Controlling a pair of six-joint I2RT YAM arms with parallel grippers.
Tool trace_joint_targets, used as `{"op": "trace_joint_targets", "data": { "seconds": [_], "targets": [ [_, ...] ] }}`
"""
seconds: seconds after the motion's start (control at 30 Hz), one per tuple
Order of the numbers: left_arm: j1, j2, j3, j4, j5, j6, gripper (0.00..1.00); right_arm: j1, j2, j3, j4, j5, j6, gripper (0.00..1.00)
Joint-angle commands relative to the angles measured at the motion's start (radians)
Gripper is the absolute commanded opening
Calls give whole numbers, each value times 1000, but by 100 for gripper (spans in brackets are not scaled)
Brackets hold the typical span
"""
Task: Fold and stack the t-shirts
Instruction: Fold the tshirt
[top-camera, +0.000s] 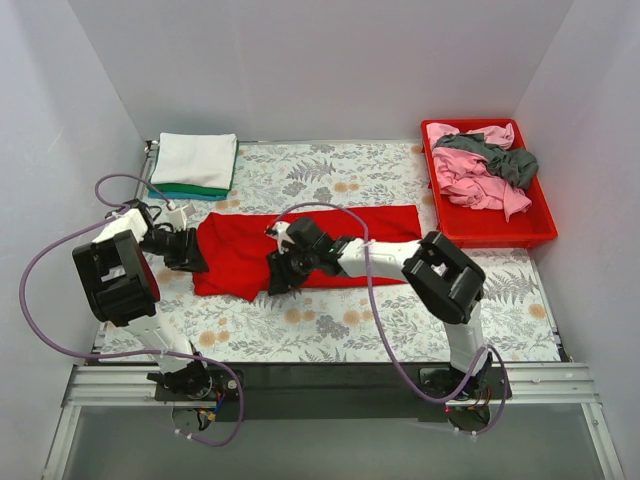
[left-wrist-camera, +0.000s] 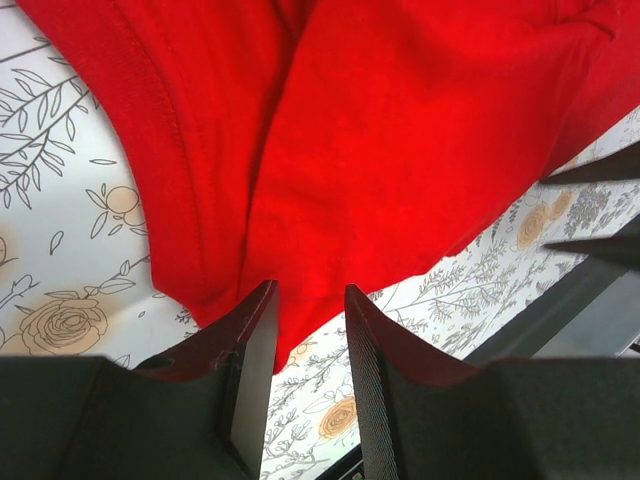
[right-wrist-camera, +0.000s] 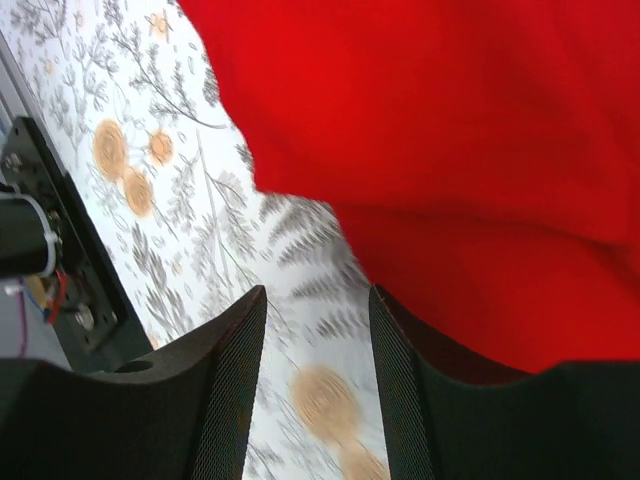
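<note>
A large bright red t-shirt (top-camera: 320, 240) lies partly folded, flat on the flowered table. My left gripper (top-camera: 195, 252) is at its left edge, open; in the left wrist view a corner of the red shirt (left-wrist-camera: 400, 150) reaches down between my left gripper's (left-wrist-camera: 308, 290) tips, ungripped. My right gripper (top-camera: 277, 272) is at the shirt's near edge, open. In the right wrist view only tabletop shows inside my right gripper (right-wrist-camera: 318, 292), and the red shirt (right-wrist-camera: 450, 130) lies beside the right finger. A folded white t-shirt (top-camera: 195, 157) lies on a folded green one (top-camera: 185, 189) at back left.
A rigid red tray (top-camera: 540, 228) at back right holds crumpled pink (top-camera: 470, 180) and dark grey (top-camera: 512, 162) t-shirts. White walls close in the table on three sides. Purple cables loop from both arms. A metal rail (top-camera: 330, 380) runs along the near edge.
</note>
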Motion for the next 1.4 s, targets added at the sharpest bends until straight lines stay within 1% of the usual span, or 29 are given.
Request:
{"op": "trace_joint_targets", "data": {
  "seconds": [0.0,0.03,0.07,0.17,0.4,0.5,0.6,0.63,0.67,0.77,0.8,0.83,0.9,0.93,1.2,1.37],
  "targets": [
    [7,-38,-14,35,29,-26,32,78,63,82,113,123,228,51],
    [7,-38,-19,35,29,-30,32,78,79,82,115,123,236,51],
    [7,-47,-22,39,32,-30,32,96,93,95,115,166,251,51],
    [7,-66,-24,39,37,-36,32,110,142,110,113,204,300,51],
    [7,-84,-14,38,32,-28,33,138,209,142,113,229,375,51],
    [7,-94,-16,39,29,-28,34,139,228,139,112,221,403,49],
    [7,-97,-19,36,19,-24,34,136,228,118,112,225,429,42],
    [6,-97,-19,35,17,-24,34,136,223,113,112,225,429,35],
    [7,-97,-24,41,14,-22,34,135,222,112,112,226,429,32],
    [7,-91,-24,38,11,-22,34,133,208,110,110,214,426,29],
    [7,-89,-24,38,6,-20,35,133,202,108,110,211,426,25],
    [7,-89,-24,36,5,-19,35,135,192,107,110,209,421,14],
    [7,-92,-25,38,-7,-14,35,133,189,115,110,205,412,3],
    [7,-100,-27,41,-15,-22,34,132,183,121,110,195,400,1],
    [7,-75,-31,44,-67,-37,33,90,151,185,107,113,355,1],
    [4,-35,-50,44,-89,-37,33,75,152,168,109,99,352,1]
  ]
}}
